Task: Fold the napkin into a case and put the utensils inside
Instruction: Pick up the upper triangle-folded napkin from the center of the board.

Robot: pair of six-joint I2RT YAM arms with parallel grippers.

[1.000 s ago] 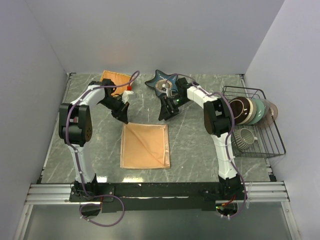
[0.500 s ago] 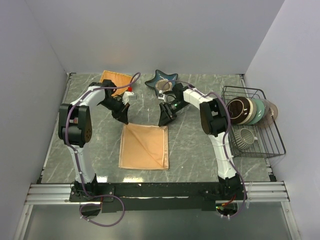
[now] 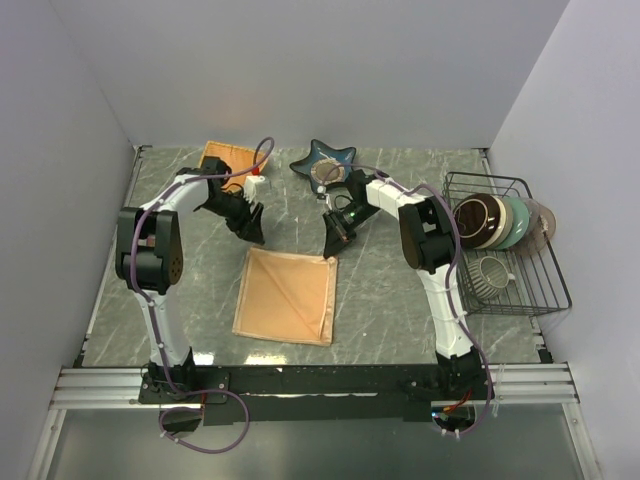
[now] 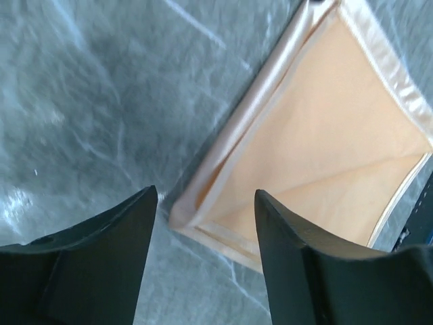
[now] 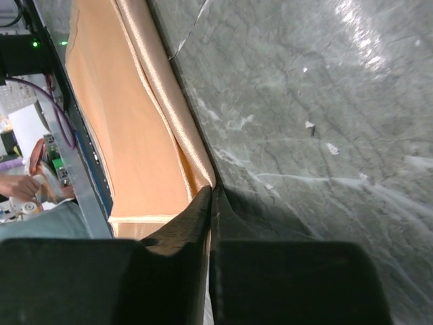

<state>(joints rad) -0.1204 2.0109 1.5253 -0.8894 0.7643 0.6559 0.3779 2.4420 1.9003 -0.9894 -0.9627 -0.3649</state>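
The napkin (image 3: 285, 296) lies flat on the marble table as a folded peach-orange satin square. My left gripper (image 3: 253, 233) hovers open at its far-left corner. In the left wrist view that corner (image 4: 184, 215) sits between the spread fingers (image 4: 118, 244), touched by neither, with my left gripper (image 4: 206, 196) over it. My right gripper (image 3: 335, 246) is at the far-right corner. In the right wrist view, my right gripper (image 5: 212, 194) is shut, pinching the napkin's hem (image 5: 197, 177). The utensils are hidden.
A teal star-shaped dish (image 3: 322, 158) with a round item on it sits behind the right gripper. An orange item (image 3: 226, 157) lies at the back left. A wire rack (image 3: 510, 245) with bowls, plates and a cup stands at the right. Walls enclose the table.
My left gripper opened and let go of the napkin's far-left corner. My right gripper came down on the far-right corner and shut on it. The napkin shifted slightly nearer and leftward.
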